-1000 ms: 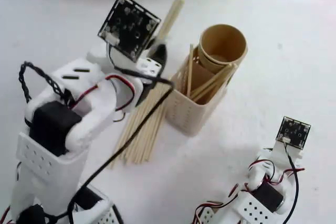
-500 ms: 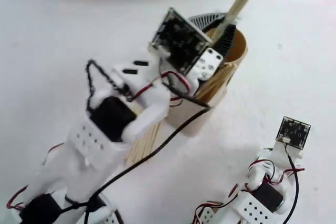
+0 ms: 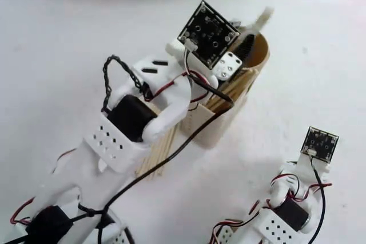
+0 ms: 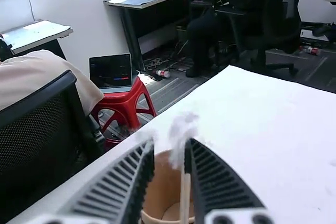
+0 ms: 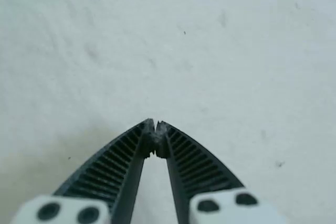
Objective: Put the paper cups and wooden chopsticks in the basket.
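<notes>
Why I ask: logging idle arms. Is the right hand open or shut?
Shut: on the right hand the fingertips touch, nothing between them.

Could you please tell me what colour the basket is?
Cream: the perforated plastic basket shows best in the high view.

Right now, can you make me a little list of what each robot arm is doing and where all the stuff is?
Left fingers: parted, letting chopsticks drop, above the paper cup
Right fingers: closed, holding nothing, over the table
Paper cup: standing in the basket
Also in the basket: several chopsticks
Loose chopsticks: a pile on the table beside the basket
</notes>
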Tool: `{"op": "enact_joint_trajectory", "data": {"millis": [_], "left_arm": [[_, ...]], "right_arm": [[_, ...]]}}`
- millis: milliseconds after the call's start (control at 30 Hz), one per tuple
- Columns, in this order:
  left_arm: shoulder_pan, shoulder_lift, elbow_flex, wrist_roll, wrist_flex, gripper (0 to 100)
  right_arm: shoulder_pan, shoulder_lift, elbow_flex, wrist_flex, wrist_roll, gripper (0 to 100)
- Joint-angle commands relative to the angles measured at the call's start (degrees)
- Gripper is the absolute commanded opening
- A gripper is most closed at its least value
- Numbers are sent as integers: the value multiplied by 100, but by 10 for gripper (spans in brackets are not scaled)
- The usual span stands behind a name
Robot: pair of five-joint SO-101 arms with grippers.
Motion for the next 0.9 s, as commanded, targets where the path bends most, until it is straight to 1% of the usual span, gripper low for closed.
{"op": "enact_joint_trajectory", "data": {"millis": [0,133,200,300,400,467,533,600,667,767,867], "left_arm": [[-233,-4,-79,44,26,113],[-453,-13,-62,44,44,112],[-760,-13,-105,9,369,112],[-1552,-13,-88,9,1143,112],[-2519,84,-9,0,1978,116],[-3064,251,299,0,2048,116],[-3424,611,703,-141,1899,116],[-3538,1147,1099,-571,1662,118],[-3512,1798,1310,-888,1556,130],[-3266,2712,1319,-923,1662,182],[-2826,3257,1319,-923,1688,199]], "right_arm": [[22,31,62,13,44,18],[22,31,62,13,44,18],[22,31,62,13,44,18],[31,31,62,13,44,18],[31,31,62,13,44,18],[22,31,62,13,44,18],[13,31,62,13,44,18],[13,31,62,13,44,18],[13,31,62,13,44,18],[13,31,62,13,44,18],[13,31,62,13,44,18]]}}
